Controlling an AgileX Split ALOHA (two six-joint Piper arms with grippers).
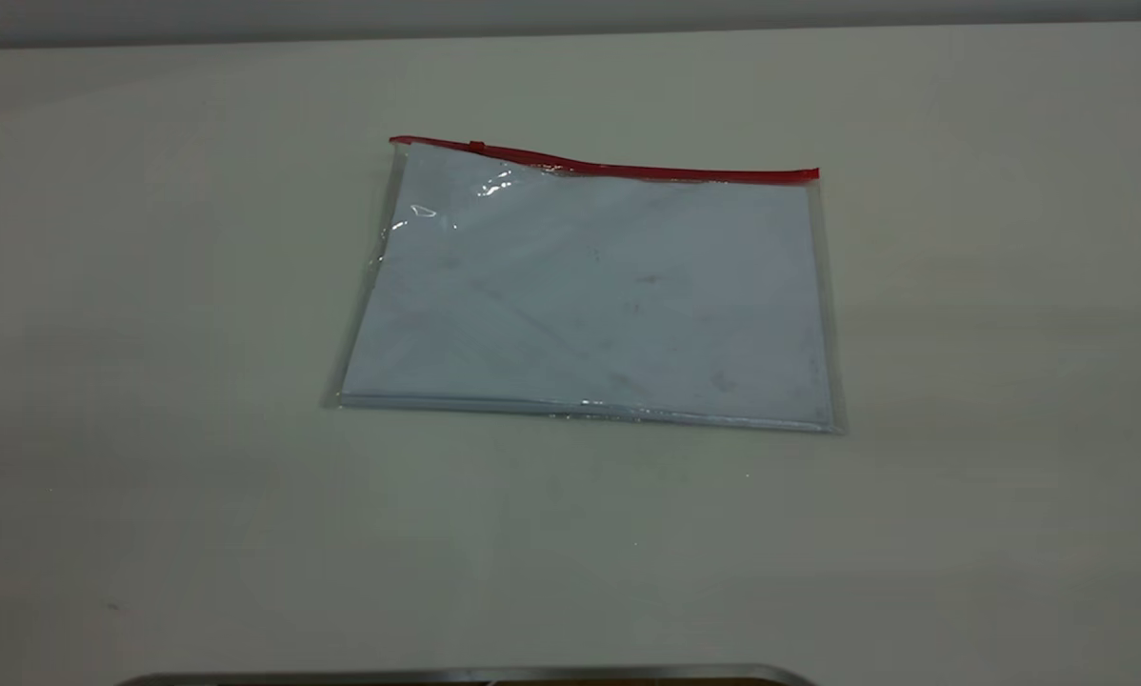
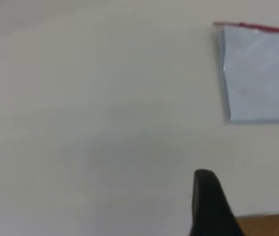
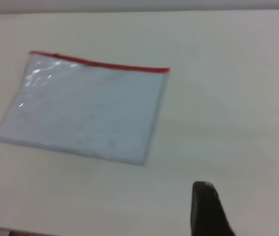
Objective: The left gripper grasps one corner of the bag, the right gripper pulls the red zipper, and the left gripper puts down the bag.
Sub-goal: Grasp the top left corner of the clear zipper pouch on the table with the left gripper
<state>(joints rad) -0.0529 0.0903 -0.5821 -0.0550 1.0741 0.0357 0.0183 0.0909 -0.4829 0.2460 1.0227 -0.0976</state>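
Observation:
The bag [image 1: 594, 295] lies flat on the pale table, a clear pouch with white paper showing through. The red zipper [image 1: 628, 170] runs along its far long edge, and the small slider tab [image 1: 476, 146] sits near the left end. Neither gripper shows in the exterior view. In the left wrist view, my left gripper [image 2: 250, 191] hovers over bare table with its jaws apart and empty, well away from the bag's corner [image 2: 225, 27]. In the right wrist view, my right gripper [image 3: 250, 201] is also open and empty, off the bag [image 3: 87, 105] on its right side, near the table's front.
The table [image 1: 151, 429] spreads wide around the bag on all sides. A dark metal bar [image 1: 466, 676] lies along the near edge. The table's edge, with brown beyond it [image 2: 267, 223], shows by the left gripper.

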